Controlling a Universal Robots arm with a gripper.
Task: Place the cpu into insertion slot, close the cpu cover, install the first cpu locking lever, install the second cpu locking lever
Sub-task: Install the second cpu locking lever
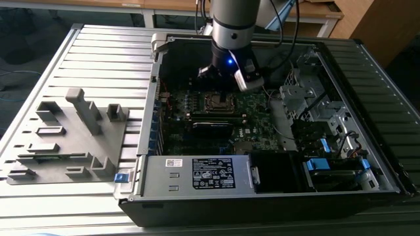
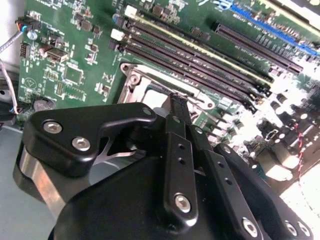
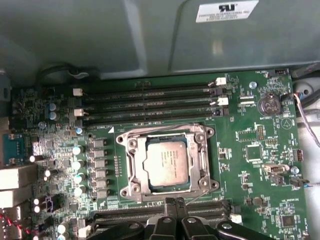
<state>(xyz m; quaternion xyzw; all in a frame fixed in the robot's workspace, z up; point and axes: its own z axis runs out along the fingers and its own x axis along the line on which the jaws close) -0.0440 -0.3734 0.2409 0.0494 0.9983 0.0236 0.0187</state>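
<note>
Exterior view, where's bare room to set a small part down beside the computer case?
The ribbed metal table is bare beyond the grey fixture block, up to the case wall. Inside, the motherboard is crowded under the gripper near the cpu.

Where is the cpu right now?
In the first wrist view the cpu sits in the socket under the cpu cover, between the memory slots and the gripper.
</note>
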